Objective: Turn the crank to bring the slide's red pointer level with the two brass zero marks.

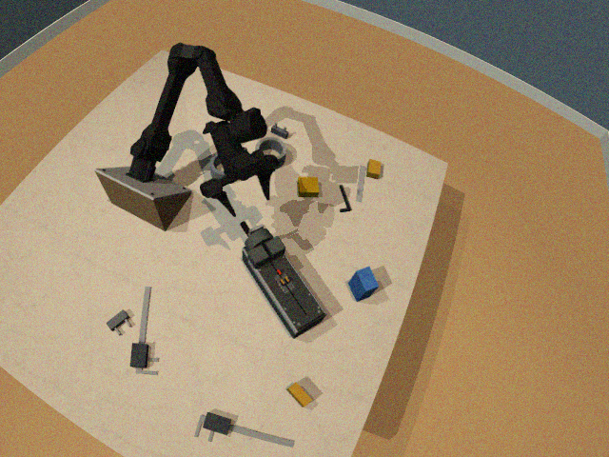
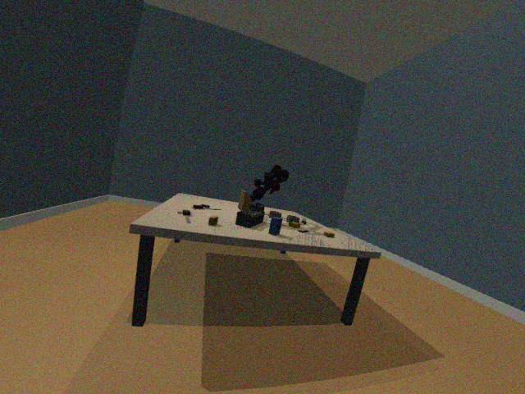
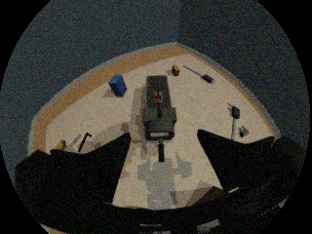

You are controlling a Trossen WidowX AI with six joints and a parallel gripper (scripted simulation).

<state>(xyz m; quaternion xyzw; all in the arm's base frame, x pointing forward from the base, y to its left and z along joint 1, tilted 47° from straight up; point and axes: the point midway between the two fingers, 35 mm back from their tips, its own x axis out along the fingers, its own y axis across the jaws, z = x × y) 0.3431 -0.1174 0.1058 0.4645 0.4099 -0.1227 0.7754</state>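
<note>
The dark machine stands on the table. The slide's red pointer lies on the crank-end side of the two brass zero marks, a short gap from them and not level. The crank's black handle sticks out from the machine's near end; in the wrist view it shows low and roughly midway between the fingers. My gripper is wide open and empty, above and on the arm's side of the handle. No finger appears to touch the handle.
A blue block stands beside the machine. Yellow blocks and a black L-shaped key lie beyond the gripper. A grey ring is partly hidden by the arm. Caliper-like tools lie on the other side.
</note>
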